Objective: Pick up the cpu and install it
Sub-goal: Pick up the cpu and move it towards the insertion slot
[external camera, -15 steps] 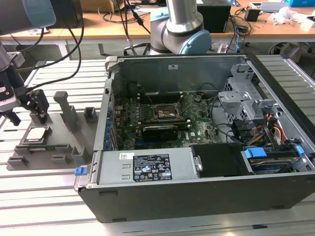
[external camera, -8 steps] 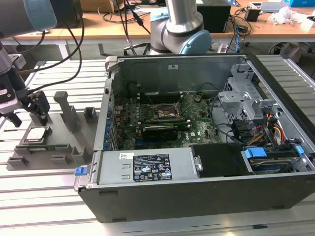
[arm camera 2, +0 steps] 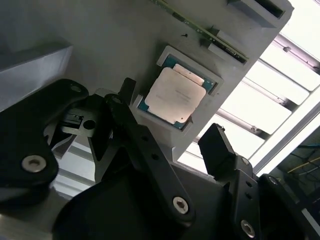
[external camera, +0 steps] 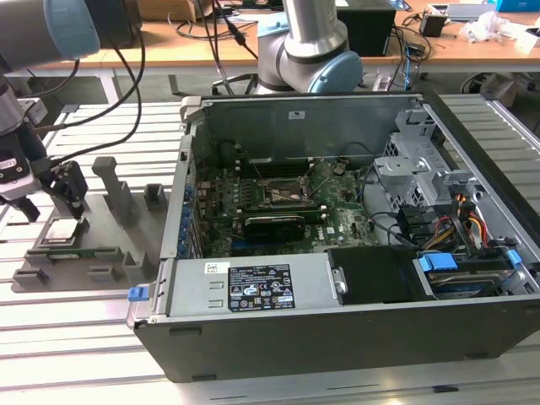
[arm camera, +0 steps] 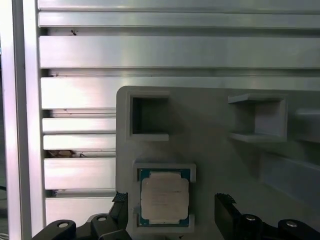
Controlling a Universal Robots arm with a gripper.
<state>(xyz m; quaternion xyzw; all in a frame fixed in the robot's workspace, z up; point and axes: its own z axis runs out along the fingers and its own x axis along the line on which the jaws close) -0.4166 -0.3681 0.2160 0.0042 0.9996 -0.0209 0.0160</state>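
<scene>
Has the jaws of the gripper [arm camera 2: 172,107] spread wide, one black finger [arm camera 2: 216,147] to either side of the cpu [arm camera 2: 175,92], with nothing pinched between them. Hangs just above the chip in both wrist views, with a gap from each fingertip to the chip's nearest edge. Cannot tell whether the fingertips touch the tray [arm camera 2: 100,40] underneath. Loses the fingers at the picture's edge in the first wrist view, so just their tips flank the cpu [arm camera: 164,199]. Loses the arm's wrist at the edge on the exterior view's left too, and there hides part of the tray [external camera: 110,253] behind the dark gripper [external camera: 52,215].

Lies flat in a shallow square pocket of the grey tray, pale silvery lid up. Shows a thin blue-green rim round the lid, and small ears stepping out at the lid's sides. Bears faint print, too small to make out. Appears in the exterior view as a small pale square [external camera: 61,231] just below the fingers.

Sits among other pockets and upright blocks [external camera: 114,190] of the same tray, on a slatted metal table [external camera: 76,337]. Stands beside an open computer case [external camera: 337,329] on the exterior view's right, its green board [external camera: 337,221] partly buried under cables and black parts.
</scene>
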